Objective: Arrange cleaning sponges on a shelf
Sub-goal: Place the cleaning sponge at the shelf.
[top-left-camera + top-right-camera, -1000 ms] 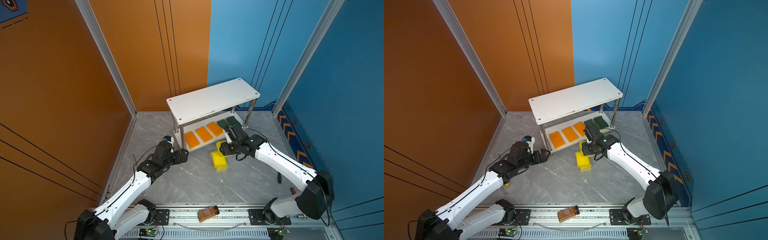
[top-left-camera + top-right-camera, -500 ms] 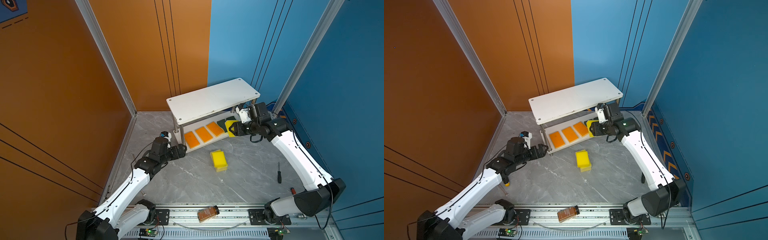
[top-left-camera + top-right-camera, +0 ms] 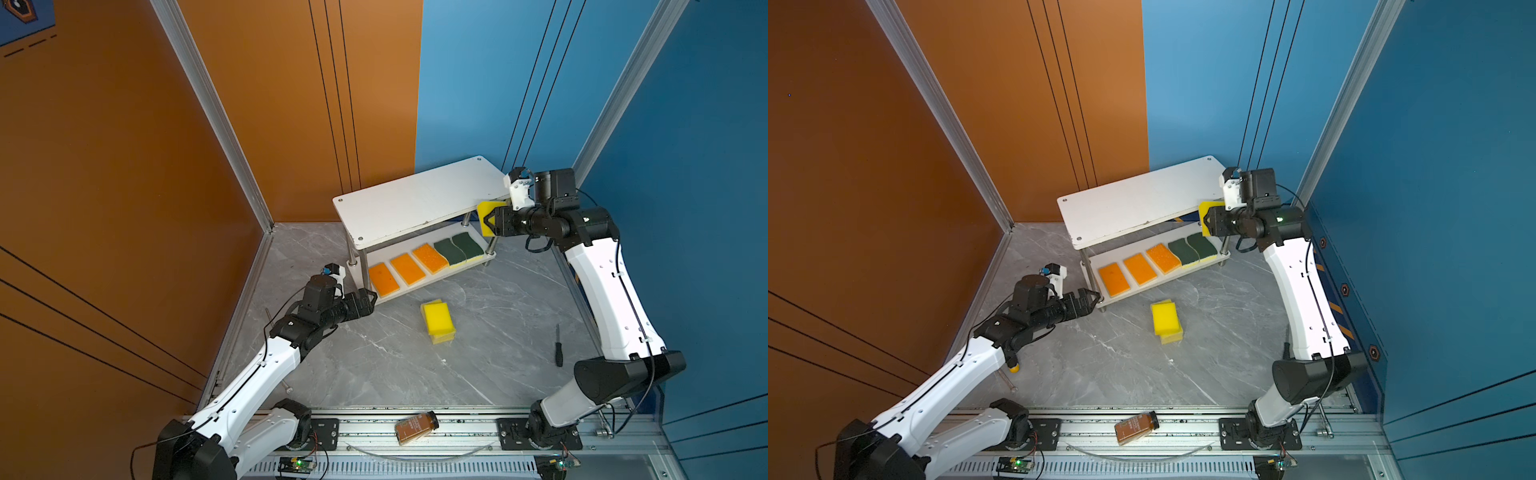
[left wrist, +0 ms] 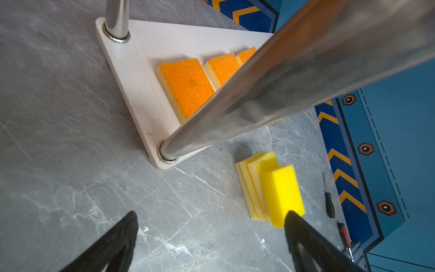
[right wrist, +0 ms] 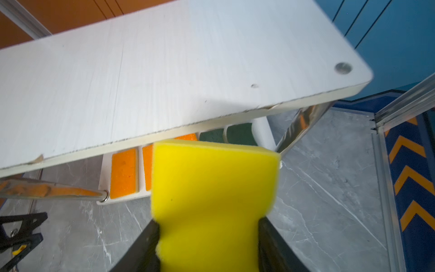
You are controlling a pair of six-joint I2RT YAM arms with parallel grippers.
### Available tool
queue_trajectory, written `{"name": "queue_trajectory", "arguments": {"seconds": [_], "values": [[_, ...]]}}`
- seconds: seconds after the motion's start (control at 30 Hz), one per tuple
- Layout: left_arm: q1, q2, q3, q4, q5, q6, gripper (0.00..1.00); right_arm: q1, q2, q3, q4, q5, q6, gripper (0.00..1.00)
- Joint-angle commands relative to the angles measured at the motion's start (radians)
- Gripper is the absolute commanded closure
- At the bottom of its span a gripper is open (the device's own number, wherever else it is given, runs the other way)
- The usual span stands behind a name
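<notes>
right jaws were clamped on dented yellow foam sponge | left jaws were held apart, empty | smooth white shelf was stood on grey marbled table

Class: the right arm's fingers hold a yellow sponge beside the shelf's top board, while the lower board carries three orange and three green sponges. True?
Wrong count: the lower board carries three orange sponges and two green-topped sponges, not three, as both top views show. The rest stands.
</notes>
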Motion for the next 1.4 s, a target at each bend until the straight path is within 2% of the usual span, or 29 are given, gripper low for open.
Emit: {"name": "queue_trajectory", "arguments": {"seconds": [0.0,0.2,0.43,0.87,1.37], "values": [[0.006,0.009,-0.010,0.020,0.041,-0.012,0.02,-0.020,0.041,0.095,-0.024,0.000,-0.062,0.43],[0.005,-0.005,-0.012,0.020,0.038,-0.013,0.02,-0.017,0.118,0.240,-0.022,0.028,-0.154,0.43],[0.004,-0.001,-0.008,0.020,0.038,-0.016,0.02,0.013,0.193,0.287,0.024,0.134,-0.306,0.41],[0.001,0.008,0.005,0.022,0.028,-0.024,0.02,0.002,0.243,0.286,0.191,0.049,-0.335,0.41],[-0.006,0.041,0.031,0.023,0.019,-0.027,0.02,-0.026,0.300,0.283,0.245,-0.009,-0.320,0.40]]}}
